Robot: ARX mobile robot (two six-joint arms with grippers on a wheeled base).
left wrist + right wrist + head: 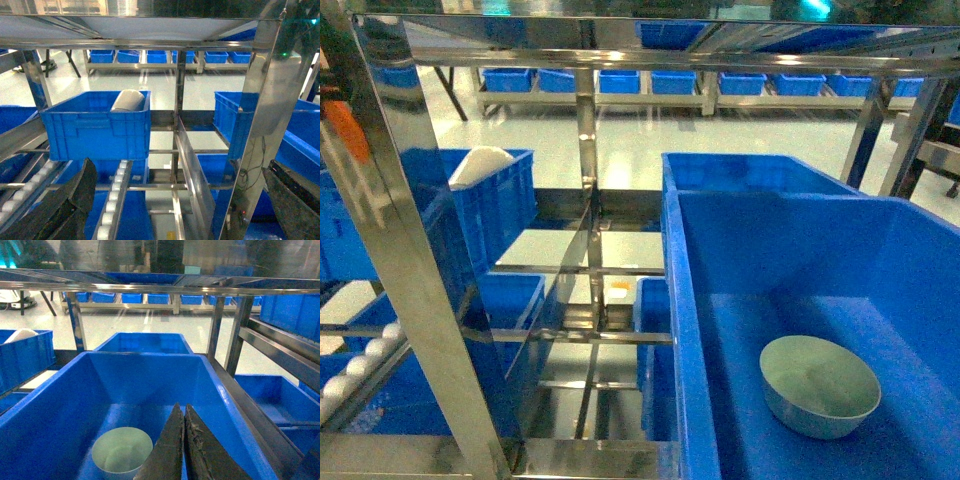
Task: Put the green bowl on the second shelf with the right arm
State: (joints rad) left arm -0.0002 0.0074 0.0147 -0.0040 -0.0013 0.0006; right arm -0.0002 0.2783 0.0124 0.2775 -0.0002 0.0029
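Note:
The green bowl (820,385) stands upright and empty on the floor of a big blue crate (920,250) at the right of the head view. In the right wrist view the green bowl (121,450) lies low and to the left of my right gripper (181,409), which hangs above the crate floor, shut with nothing held. The second shelf shows as a steel tier with white roller tracks (117,195). My left gripper (180,170) is open, its dark fingers (75,200) spread wide over that tier. Neither gripper shows in the head view.
A blue crate (95,125) holding a white object (127,100) sits on the rollers at the left. Steel uprights (405,250) and a centre divider (192,170) split the rack. A top steel rail (160,287) runs overhead. More blue crates (650,80) line the far wall.

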